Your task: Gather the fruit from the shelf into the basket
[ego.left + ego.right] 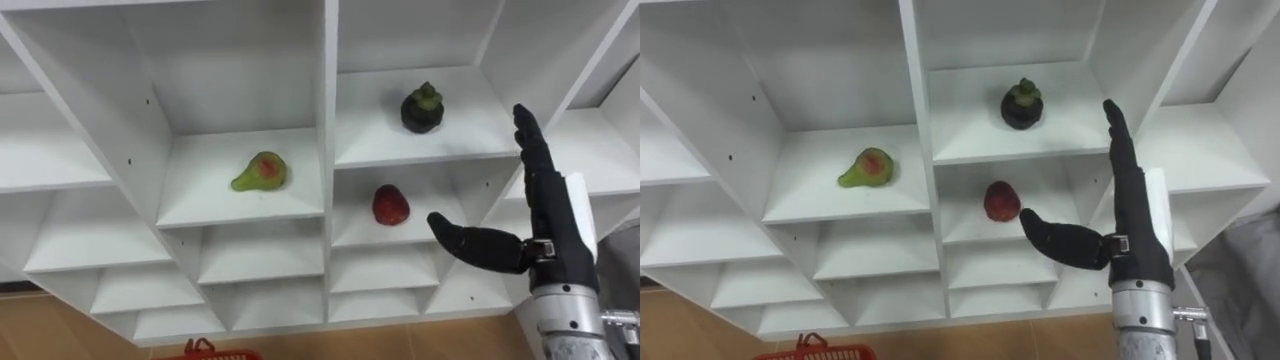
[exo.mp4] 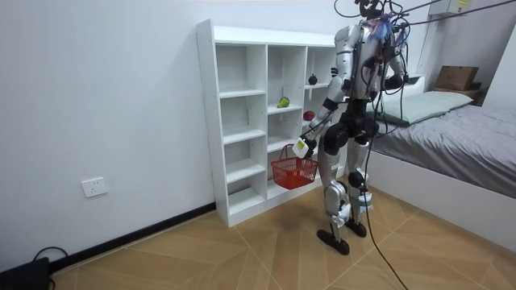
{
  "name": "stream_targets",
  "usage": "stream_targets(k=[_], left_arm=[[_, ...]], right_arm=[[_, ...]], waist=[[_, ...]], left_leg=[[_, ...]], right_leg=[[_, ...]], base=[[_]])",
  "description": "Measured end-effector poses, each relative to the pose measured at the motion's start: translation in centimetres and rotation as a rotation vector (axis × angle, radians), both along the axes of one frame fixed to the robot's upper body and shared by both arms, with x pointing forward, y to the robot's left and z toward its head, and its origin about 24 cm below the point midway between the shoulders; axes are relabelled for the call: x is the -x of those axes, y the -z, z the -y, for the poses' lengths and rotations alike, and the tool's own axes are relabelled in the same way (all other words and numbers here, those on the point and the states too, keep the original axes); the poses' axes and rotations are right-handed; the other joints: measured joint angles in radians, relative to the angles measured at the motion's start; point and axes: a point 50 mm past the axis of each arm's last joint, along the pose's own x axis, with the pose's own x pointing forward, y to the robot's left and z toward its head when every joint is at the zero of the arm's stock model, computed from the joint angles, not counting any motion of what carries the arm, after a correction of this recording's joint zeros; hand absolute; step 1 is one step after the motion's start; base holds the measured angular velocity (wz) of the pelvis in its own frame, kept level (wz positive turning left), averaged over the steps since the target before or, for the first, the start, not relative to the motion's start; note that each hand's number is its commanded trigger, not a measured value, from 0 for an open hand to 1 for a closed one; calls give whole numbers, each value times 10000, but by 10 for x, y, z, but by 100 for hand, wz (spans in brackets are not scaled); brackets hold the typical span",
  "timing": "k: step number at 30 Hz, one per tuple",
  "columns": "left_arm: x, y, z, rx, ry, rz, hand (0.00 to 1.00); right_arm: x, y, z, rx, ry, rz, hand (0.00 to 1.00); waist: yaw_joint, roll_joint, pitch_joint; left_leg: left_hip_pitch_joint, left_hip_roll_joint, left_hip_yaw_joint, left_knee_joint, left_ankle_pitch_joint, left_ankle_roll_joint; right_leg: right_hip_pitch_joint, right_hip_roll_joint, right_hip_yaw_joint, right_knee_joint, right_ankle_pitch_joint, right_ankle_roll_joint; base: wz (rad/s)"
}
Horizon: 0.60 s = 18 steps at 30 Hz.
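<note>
Right hand (image 1: 545, 215) splayed near fruit (image 1: 390, 205), left hand (image 2: 303, 146) seemingly carrying basket (image 2: 294, 173)

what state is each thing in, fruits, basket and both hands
pear: lying on its side in the closet, untouched
dark fruit: upright in the closet, untouched
red fruit: below the dark fruit, untouched
right hand: open, empty, right of the red fruit
red basket: hanging from the left hand
left hand: shut on the red basket's handle

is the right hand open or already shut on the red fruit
Open: the right hand has straight fingers and a spread thumb, nothing curled round the red fruit.
</note>
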Motion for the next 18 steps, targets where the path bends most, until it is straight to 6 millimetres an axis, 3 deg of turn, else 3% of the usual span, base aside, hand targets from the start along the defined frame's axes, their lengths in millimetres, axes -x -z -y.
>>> stream_targets(k=[7,11,18], left_arm=[[-3,1,0,-10,23,-86,100],[-3,1,0,-145,-32,-99,100],[-2,1,-1,-255,-207,-118,100]], right_arm=[[-9,-6,3,-327,161,435,0],[-15,-12,3,-276,42,704,0],[-24,-21,0,-319,-72,1150,0]], waist=[[66,-29,32],[165,-193,109],[291,-465,75]], left_leg=[[22,-5,3,2,1,0],[11,1,3,-1,0,0],[-8,-5,-4,-11,-1,1]], right_leg=[[18,-3,-8,2,1,-1],[13,3,-25,0,0,-1],[1,-4,-54,-13,1,0]], base=[[0],[0],[0]])
